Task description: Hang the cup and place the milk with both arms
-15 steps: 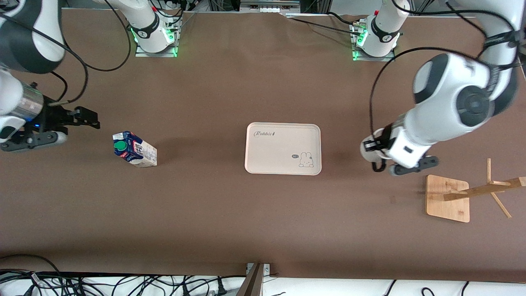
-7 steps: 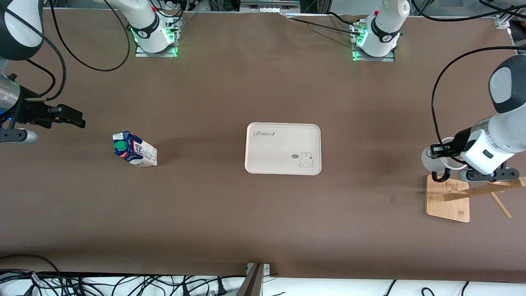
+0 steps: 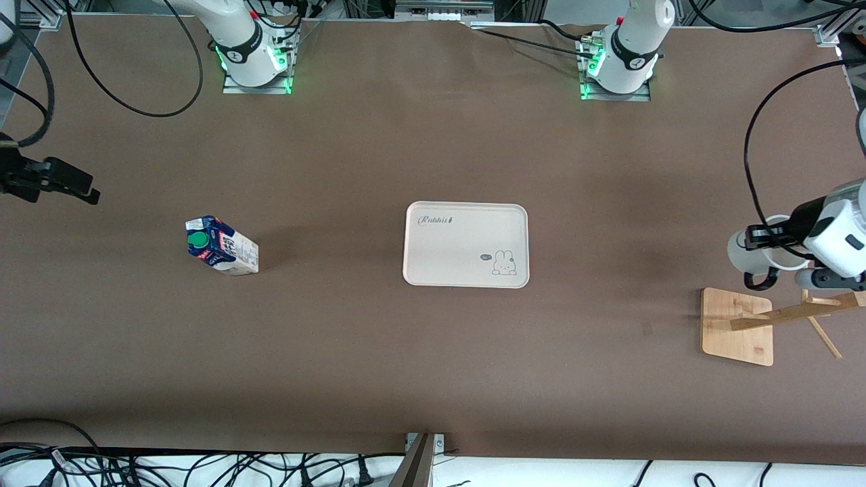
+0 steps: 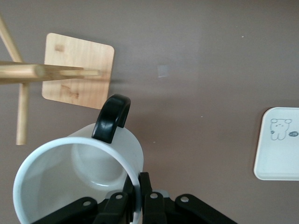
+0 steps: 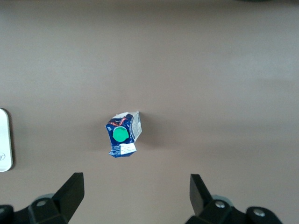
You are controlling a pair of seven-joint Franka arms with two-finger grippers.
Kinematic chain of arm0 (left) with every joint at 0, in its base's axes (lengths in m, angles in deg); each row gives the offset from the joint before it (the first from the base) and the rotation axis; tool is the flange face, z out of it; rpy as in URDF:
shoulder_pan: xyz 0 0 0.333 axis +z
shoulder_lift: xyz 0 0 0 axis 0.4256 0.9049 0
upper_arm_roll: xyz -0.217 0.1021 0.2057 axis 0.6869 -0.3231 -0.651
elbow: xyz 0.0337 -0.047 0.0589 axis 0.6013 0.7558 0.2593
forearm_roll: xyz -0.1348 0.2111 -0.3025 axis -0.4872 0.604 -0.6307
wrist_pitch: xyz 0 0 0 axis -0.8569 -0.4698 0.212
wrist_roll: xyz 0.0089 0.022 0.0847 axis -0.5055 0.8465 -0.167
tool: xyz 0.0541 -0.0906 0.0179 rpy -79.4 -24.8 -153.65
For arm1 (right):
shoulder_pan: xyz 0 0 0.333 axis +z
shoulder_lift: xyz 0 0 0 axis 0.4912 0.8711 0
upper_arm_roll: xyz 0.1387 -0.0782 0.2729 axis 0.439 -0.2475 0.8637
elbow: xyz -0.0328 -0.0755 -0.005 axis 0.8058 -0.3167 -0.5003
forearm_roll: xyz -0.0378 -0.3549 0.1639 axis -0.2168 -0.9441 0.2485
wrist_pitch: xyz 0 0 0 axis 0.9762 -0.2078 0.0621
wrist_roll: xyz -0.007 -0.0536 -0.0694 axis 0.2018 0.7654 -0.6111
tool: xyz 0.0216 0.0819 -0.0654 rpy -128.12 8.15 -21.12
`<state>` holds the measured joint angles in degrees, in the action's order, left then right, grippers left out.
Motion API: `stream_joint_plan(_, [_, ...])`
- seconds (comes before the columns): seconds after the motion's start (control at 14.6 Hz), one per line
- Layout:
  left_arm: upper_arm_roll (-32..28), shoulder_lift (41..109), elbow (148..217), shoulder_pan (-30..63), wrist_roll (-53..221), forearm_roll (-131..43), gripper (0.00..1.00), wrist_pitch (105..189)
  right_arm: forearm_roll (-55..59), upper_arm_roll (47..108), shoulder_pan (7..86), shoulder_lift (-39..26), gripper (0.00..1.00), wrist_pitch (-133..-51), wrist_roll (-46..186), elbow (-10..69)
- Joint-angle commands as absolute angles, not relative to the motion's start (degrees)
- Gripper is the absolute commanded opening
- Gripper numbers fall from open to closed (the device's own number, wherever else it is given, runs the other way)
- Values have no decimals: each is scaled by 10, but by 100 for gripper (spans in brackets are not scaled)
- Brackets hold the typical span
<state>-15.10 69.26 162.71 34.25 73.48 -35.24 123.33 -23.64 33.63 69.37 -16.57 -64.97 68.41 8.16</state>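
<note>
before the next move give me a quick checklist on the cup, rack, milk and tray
1. Left gripper shut on the cup rim: ok.
2. Cup handle faces the wooden rack: ok.
3. Cup hung on a rack peg: not ok, it is in the air beside the rack.
4. Right gripper open, up over the milk: ok.
5. Milk upright on the table, green cap on top, toward the right arm's end: ok.
6. Tray ready for the milk, nothing in it: ok.

High front camera faces both arms; wrist cameras look down, sharing its tray [image 3: 465,244].
</note>
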Motion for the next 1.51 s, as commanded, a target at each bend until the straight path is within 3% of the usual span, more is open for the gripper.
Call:
stream_joint_plan(0.0, [-176,693,1616,339,671,-349,0,1231,-229,331,692,-156,100,-617,681,55])
stream_joint_plan(0.27, [-178,698,1613,339,645,-346,0,1272,-240,335,694,-153,100,-616,682,55])
stream_joint_plan(0.41, [-178,698,1613,339,644,-346,0,1278,-241,379,652,-157,100,-609,684,54])
stream_joint_plan(0.68, [-179,700,1613,339,645,-347,0,1299,-369,656,482,-190,100,-616,747,54])
stream_joint_plan(0.89, [-187,701,1613,339,650,-348,0,1317,-364,762,371,-202,100,-618,801,62])
stream_joint_plan(1.03, [-198,701,1613,340,649,-350,0,1318,-335,775,337,-203,100,-621,793,71])
stream_joint_plan(1.44, [-223,706,1622,340,630,-385,0,1318,-331,774,335,-198,100,-631,799,84])
